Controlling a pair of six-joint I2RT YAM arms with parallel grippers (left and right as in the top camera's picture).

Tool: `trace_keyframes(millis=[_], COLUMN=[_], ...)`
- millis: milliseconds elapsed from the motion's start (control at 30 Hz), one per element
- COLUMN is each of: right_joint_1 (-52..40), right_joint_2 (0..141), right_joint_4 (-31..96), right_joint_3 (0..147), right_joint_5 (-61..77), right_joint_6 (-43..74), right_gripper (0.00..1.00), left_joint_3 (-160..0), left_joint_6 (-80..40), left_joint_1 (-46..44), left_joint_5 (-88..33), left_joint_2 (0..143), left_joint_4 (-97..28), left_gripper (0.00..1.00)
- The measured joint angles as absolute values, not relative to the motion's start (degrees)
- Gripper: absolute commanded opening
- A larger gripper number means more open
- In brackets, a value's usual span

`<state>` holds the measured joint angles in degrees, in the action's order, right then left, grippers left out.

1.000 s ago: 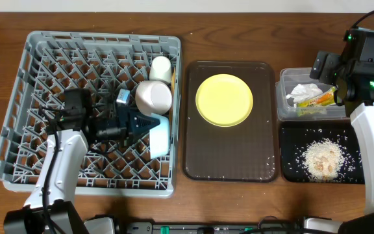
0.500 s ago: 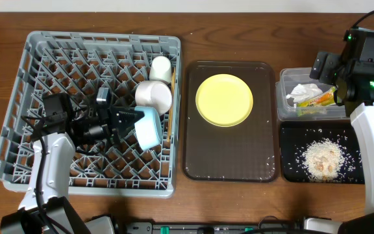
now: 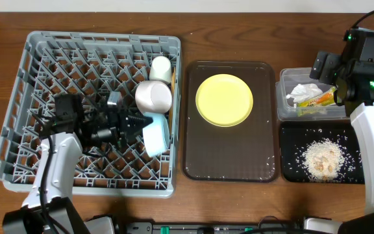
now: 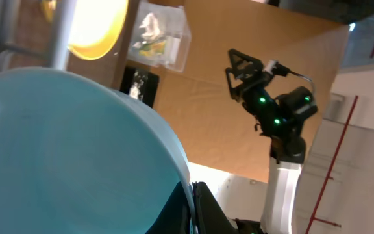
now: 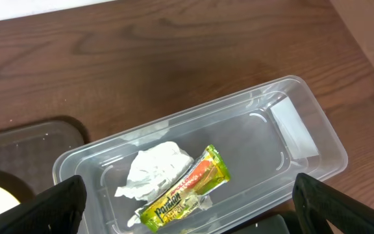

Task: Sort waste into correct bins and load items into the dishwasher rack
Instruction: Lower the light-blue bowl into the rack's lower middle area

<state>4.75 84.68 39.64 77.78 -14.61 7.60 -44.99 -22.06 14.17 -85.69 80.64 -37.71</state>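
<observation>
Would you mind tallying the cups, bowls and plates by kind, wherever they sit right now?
White cups: 2
Blue bowl: 1
Yellow plate: 1
Total: 4

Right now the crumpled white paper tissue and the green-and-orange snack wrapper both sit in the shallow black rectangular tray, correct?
Wrong container. The crumpled white paper tissue and the green-and-orange snack wrapper both sit in the clear plastic rectangular tub, as the right wrist view shows.
</observation>
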Motion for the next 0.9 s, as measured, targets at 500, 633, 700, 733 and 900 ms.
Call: trace_keyframes(millis=[500, 633, 700, 733, 900], right_joint_1=[4.8, 4.8, 4.8, 4.8, 4.8], right_joint_2=[84.7, 84.7, 84.7, 84.7, 84.7], right_joint_4=[39.6, 39.6, 39.6, 39.6, 39.6], right_joint_3=[77.8, 77.8, 77.8, 77.8, 77.8], right_joint_5=[-14.6, -14.6, -14.6, -14.6, -14.6], right_joint_6=[7.6, 7.6, 7.6, 7.6, 7.6], right_gripper=[0.99, 0.99, 0.99, 0.99, 0.99], left_joint_3=[-41.7, -41.6, -41.6, -41.6, -42.0], left_joint_6=[-22.3, -22.2, -22.3, -22.2, -22.4], left_joint_1=[19.6, 20.1, 20.1, 20.1, 20.1], left_joint_5=[-76.4, -69.4, -67.3, -66.6, -64.3], left_joint_2=[80.7, 80.8, 80.9, 80.9, 80.9], left_joint_4=[-29.9, -29.4, -29.0, -28.4, -26.2], left_gripper=[0.47, 0.63, 0.68, 0.69, 0.75])
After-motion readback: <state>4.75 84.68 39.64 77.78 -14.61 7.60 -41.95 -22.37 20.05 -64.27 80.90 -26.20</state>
